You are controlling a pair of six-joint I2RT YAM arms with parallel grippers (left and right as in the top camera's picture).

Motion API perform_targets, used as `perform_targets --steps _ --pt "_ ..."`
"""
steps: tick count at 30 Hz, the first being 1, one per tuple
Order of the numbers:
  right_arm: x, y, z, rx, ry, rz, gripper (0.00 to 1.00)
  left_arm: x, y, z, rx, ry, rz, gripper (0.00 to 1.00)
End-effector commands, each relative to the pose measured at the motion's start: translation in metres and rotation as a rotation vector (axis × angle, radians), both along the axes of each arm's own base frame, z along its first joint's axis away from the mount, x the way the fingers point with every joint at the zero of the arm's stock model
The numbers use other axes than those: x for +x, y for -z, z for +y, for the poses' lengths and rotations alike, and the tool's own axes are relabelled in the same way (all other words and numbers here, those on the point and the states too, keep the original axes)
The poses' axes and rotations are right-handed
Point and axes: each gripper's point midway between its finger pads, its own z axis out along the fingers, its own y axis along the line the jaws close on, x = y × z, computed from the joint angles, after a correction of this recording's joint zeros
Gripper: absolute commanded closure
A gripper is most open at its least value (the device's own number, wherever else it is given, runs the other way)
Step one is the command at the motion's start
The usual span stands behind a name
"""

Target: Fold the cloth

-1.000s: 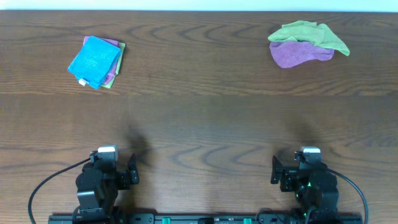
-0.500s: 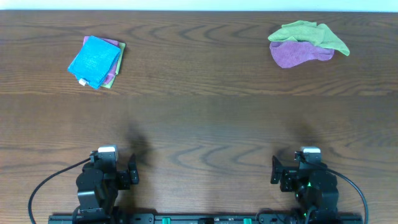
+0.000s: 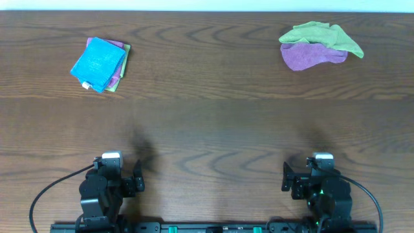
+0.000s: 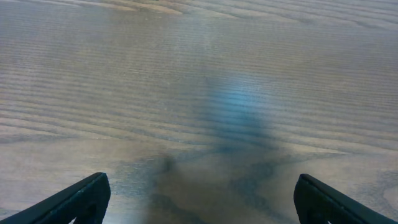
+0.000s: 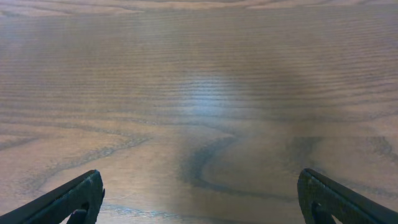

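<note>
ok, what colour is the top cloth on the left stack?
Sky-blue cloth, white corner tag; overhead view shows it best.

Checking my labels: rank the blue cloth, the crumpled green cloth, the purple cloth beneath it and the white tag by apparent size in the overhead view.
1. crumpled green cloth and blue cloth: too alike to rank.
2. purple cloth, partly covered.
3. white tag.

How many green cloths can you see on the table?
2. One green cloth lies crumpled over a purple cloth far right; a second green cloth peeks from under the blue cloth far left. More may hide in the piles.
</note>
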Motion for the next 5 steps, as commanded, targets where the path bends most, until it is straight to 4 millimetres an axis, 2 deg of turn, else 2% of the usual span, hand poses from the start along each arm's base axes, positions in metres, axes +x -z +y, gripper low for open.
perform_targets --steps 1,5 --pt "-0.0002 0.003 -0.0007 0.006 0.005 0.001 0.01 -0.0027 0.0068 0.0003 -0.003 -0.006 0.022 0.04" --pt "-0.0002 0.003 -0.0007 0.006 0.005 0.001 0.01 -0.0028 0.0069 0.0003 -0.002 -0.006 0.022 0.05"
